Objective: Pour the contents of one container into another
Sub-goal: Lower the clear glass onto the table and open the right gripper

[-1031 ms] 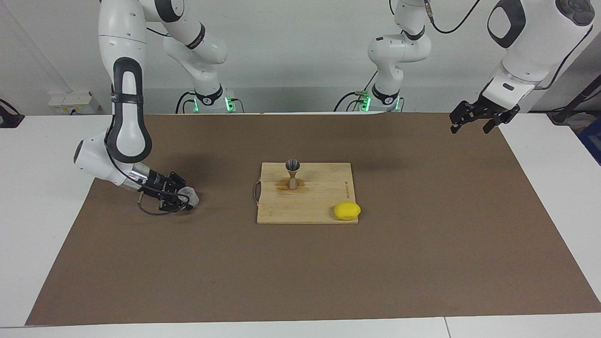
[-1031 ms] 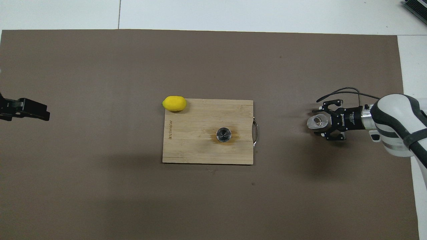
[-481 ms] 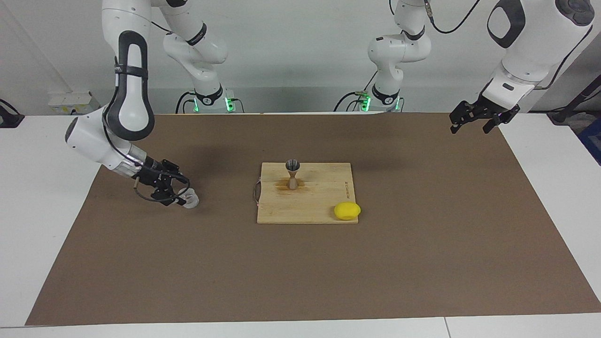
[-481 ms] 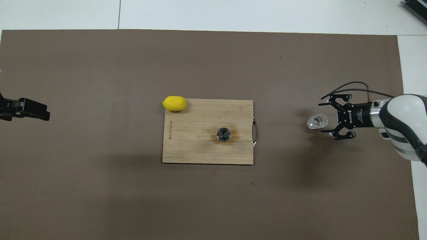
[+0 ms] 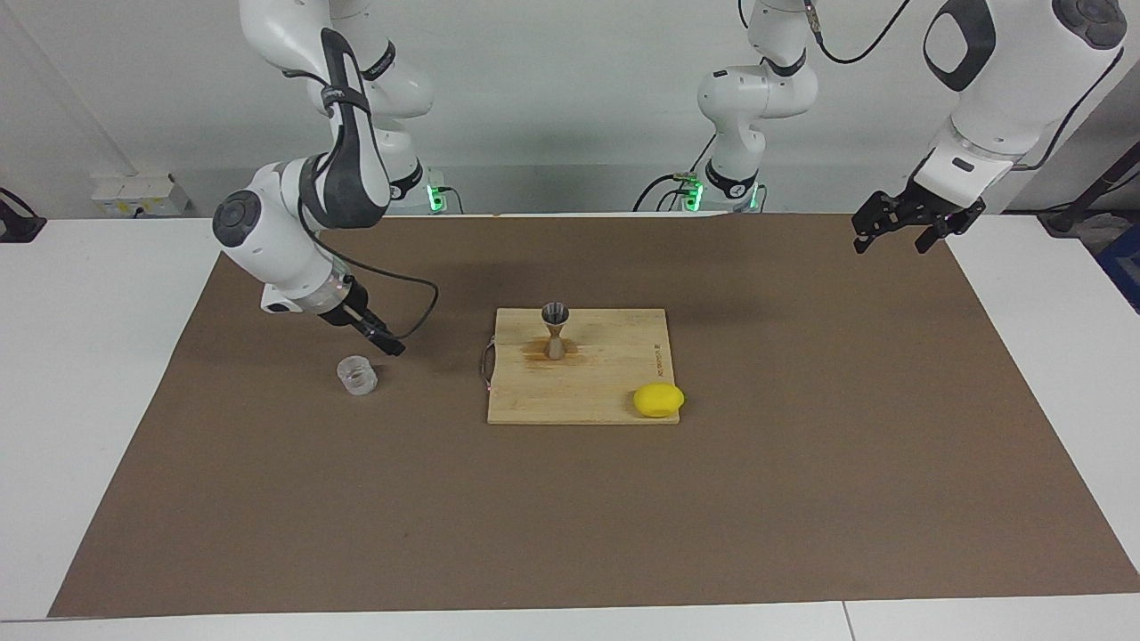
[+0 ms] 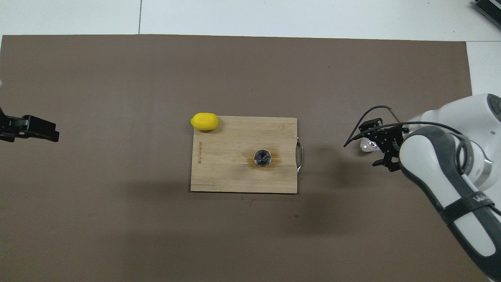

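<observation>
Overhead, the right pincer, fingers apart, half hides the clear cup; left pincer apart, cut off

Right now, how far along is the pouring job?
It looks finished: the clear cup stands upright on the brown mat, apart from the jigger, which is upright on the cutting board with a stain at its foot. Nothing is in hand: the right hand hangs open above the cup, and the left hand waits open. Little seems left.

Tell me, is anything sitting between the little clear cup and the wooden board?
Nothing: between the clear cup and the wooden board there is only bare brown mat, shown best in the facing view.
</observation>
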